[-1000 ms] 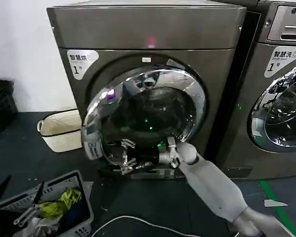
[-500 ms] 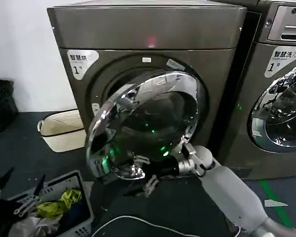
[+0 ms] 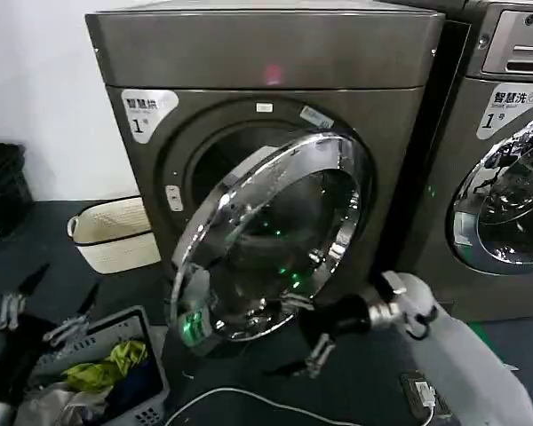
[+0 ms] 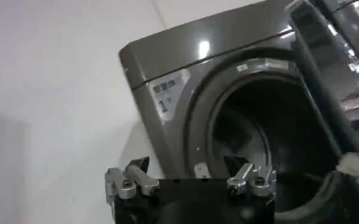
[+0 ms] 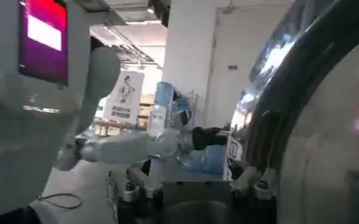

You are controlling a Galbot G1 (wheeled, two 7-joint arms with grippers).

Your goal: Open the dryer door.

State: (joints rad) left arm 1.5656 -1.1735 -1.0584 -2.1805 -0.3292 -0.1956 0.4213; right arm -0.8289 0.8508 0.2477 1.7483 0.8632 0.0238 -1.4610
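The bronze-grey dryer is a boxy machine with a smooth metallic front and a dark round drum opening. The dryer door, a large round porthole of dark glass in a shiny chrome ring, stands swung partway out from that opening. The right gripper sits just below the door's lower rim, its fingers spread and holding nothing. The left gripper hangs low at the left over a grey laundry basket, fingers apart.
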